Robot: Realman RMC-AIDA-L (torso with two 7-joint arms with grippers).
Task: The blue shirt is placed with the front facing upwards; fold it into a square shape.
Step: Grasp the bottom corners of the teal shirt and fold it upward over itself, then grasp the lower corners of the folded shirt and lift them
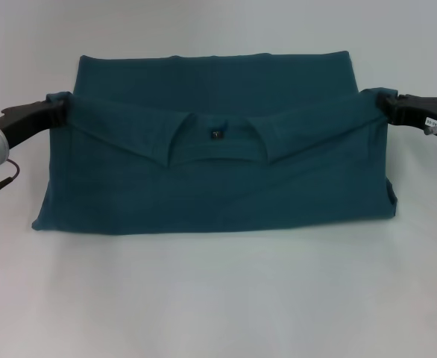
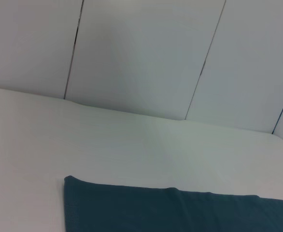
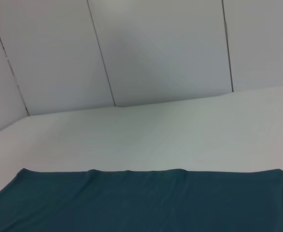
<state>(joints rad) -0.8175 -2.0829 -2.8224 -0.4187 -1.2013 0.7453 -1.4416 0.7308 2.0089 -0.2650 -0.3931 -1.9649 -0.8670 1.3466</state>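
Head view: left gripper point(image 1: 60, 110) and right gripper point(image 1: 379, 104) each pinch an opposite edge of the blue shirt point(image 1: 218, 186), which lies folded on the white desk point(image 1: 218, 298), neck label point(image 1: 216, 135) upward. Left wrist view: shirt corner point(image 2: 132, 208) on desk. Right wrist view: shirt's far edge point(image 3: 146, 198).

White table point(image 1: 218, 298), pale panelled wall point(image 2: 141, 53) with dark vertical seams

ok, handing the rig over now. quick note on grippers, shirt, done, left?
Left gripper: shut on the shirt's left edge.
Right gripper: shut on its right edge.
Shirt: lies on the white table, collar and neck label up.
Done: collar end folded over the body, making a wide band.
Left: set the fold down, release, then fold the sides in to a square.
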